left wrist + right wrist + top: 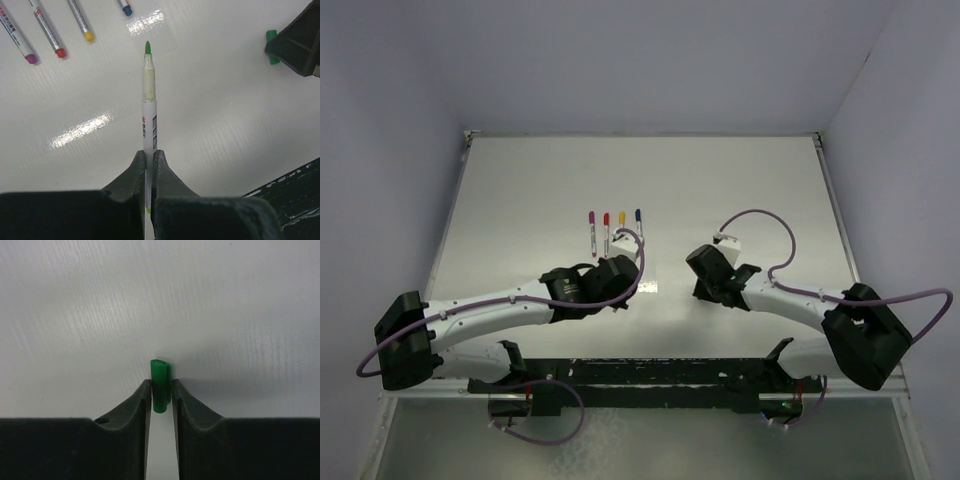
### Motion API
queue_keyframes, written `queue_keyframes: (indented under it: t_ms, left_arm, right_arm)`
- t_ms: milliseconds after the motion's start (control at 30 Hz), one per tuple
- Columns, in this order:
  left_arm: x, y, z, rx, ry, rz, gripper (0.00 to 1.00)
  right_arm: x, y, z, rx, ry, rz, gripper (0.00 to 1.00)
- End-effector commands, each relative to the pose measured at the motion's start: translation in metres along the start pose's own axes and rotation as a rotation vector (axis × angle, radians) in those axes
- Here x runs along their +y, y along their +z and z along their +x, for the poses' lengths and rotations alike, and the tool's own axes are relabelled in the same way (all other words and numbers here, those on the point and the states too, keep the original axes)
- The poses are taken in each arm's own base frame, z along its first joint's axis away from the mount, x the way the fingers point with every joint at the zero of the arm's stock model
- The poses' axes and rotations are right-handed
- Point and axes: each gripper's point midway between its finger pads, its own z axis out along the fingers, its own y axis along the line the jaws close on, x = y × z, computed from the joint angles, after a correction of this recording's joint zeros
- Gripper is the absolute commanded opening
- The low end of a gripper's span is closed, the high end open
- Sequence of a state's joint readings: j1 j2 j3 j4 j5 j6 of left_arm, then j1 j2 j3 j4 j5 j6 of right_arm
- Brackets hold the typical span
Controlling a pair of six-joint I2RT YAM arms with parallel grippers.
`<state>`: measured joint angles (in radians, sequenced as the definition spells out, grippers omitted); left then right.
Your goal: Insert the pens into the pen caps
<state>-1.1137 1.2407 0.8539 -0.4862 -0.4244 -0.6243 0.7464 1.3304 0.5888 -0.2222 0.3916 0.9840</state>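
From above, four pens (606, 232) (magenta, red, yellow and blue ends) lie in a row on the table (520, 200). Left wrist: the left gripper (148, 156) clamps the green-tipped pen (149, 100). Right wrist: the right gripper (161, 387) is part open around the green cap (161, 371).

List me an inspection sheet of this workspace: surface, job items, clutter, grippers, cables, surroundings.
Surface: white table, glossy, with glare patches.
Job's things: four pens lie side by side with magenta, red, yellow and blue ends. The green pen is uncapped, with its tip bare. The green cap is off the pen.
Clutter: nothing seen.
Grippers: left gripper is shut on the green pen. Right gripper is part open around the green cap.
Cables: purple cables loop from both arms, clear of the pens.
Surroundings: pale walls on three sides, and a black rail at the near edge.
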Motion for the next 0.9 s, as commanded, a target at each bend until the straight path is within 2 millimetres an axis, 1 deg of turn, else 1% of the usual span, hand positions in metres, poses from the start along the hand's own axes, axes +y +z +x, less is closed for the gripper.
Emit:
queue_keyframes:
  t_ms: [0, 300, 433, 567, 633, 667, 700, 733, 867]
  left_arm:
    - [-0.002, -0.004, -0.015, -0.061, -0.024, 0.013, 0.0]
    - [-0.002, -0.004, -0.016, -0.065, -0.027, 0.013, 0.0]
    - [-0.002, -0.005, -0.017, -0.068, -0.028, 0.013, 0.0]
    - [-0.002, -0.005, -0.017, -0.071, -0.033, 0.013, 0.0]
    - [-0.002, -0.005, -0.017, -0.073, -0.033, 0.014, 0.0]
    - [-0.003, -0.005, -0.017, -0.072, -0.033, 0.015, 0.0]
    - [-0.003, -0.005, -0.018, -0.072, -0.033, 0.016, 0.0]
    - [-0.003, -0.005, -0.018, -0.073, -0.034, 0.016, 0.0]
    - [-0.003, -0.005, -0.018, -0.073, -0.034, 0.017, 0.0]
  right_arm:
    - [-0.014, -0.006, 0.018, 0.08, -0.049, 0.049, 0.25]
    - [-0.022, 0.001, 0.025, 0.096, -0.076, 0.102, 0.25]
    - [-0.025, 0.004, 0.027, 0.106, -0.092, 0.13, 0.28]
    - [-0.028, 0.006, 0.03, 0.117, -0.095, 0.139, 0.28]
    - [-0.028, 0.006, 0.032, 0.122, -0.097, 0.136, 0.22]
    - [-0.028, 0.006, 0.033, 0.124, -0.097, 0.137, 0.16]
    - [-0.029, 0.006, 0.033, 0.125, -0.099, 0.138, 0.06]
    - [-0.03, 0.005, 0.033, 0.126, -0.099, 0.139, 0.0]
    - [-0.03, 0.002, 0.03, 0.115, -0.107, 0.128, 0.0]
